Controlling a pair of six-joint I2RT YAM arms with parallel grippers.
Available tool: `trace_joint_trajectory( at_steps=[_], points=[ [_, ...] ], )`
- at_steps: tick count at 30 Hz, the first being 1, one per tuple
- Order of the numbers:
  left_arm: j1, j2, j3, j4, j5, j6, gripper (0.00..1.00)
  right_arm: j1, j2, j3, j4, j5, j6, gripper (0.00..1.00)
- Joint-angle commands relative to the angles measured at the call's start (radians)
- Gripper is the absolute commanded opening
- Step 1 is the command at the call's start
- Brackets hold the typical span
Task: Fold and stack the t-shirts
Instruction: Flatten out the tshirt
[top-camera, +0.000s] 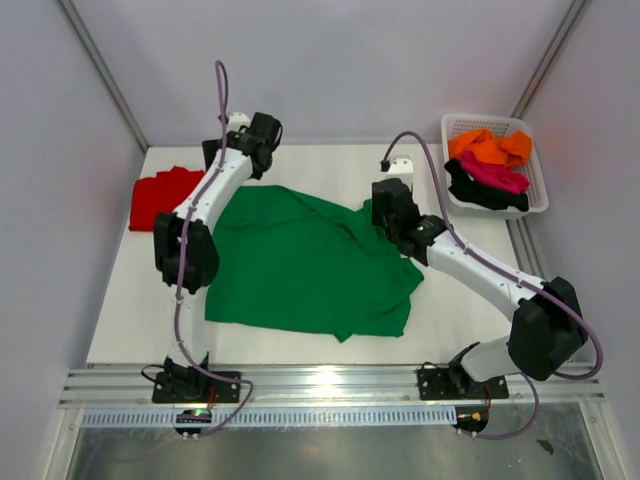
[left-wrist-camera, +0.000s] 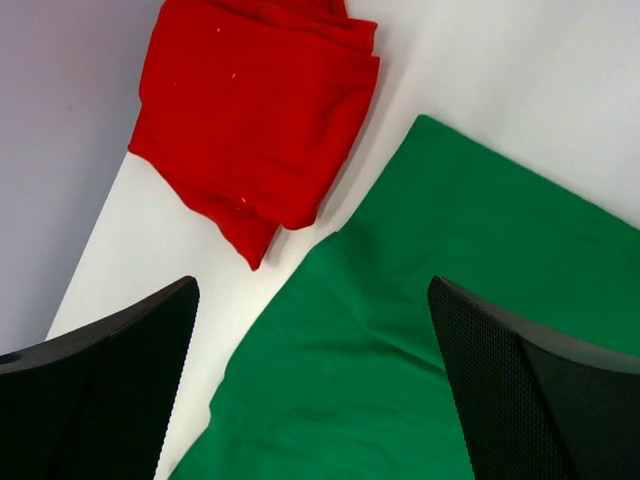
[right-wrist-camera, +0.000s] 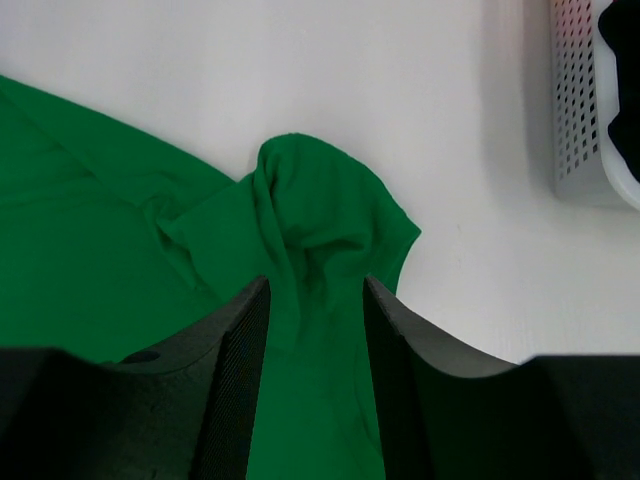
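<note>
1. Green t-shirt (top-camera: 300, 265) lies spread on the tabletop (top-camera: 320, 165), the right gripper (right-wrist-camera: 315, 288) empty above it.
2. Left gripper (left-wrist-camera: 312, 290) hangs spread above its edge, folded red t-shirt (left-wrist-camera: 255, 110) just ahead.

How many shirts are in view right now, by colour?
green shirt: 1
red shirt: 1
orange shirt: 1
magenta shirt: 1
black shirt: 1
Total: 5
</note>
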Motion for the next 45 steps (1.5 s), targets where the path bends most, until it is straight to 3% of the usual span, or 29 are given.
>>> trace_joint_trajectory(
  at_steps=[1,8,16,19,28,37,45],
  points=[
    [0.000,-0.059,-0.028,-0.027,0.008,-0.042,0.99,0.013,-0.091,-0.034,0.033,0.006,0.057,0.47],
    [-0.056,-0.165,-0.088,-0.065,0.050,-0.048,0.99,0.047,-0.105,0.032,-0.314,-0.217,0.244,0.47],
    [-0.158,-0.193,-0.172,-0.125,0.033,-0.080,0.99,0.125,-0.085,-0.060,-0.464,-0.340,0.382,0.46],
    [-0.193,-0.209,-0.209,-0.133,0.022,-0.103,0.98,0.135,-0.068,-0.109,-0.481,-0.426,0.416,0.46],
    [-0.271,-0.220,-0.234,-0.172,0.023,-0.159,0.98,0.142,0.067,-0.172,-0.445,-0.494,0.408,0.46],
    [-0.308,-0.263,-0.214,-0.212,0.001,-0.196,0.97,0.144,0.265,-0.101,-0.415,-0.526,0.372,0.44],
    [-0.308,-0.295,-0.146,-0.244,-0.046,-0.183,0.98,0.145,0.185,-0.166,-0.483,-0.548,0.396,0.44]
  ],
)
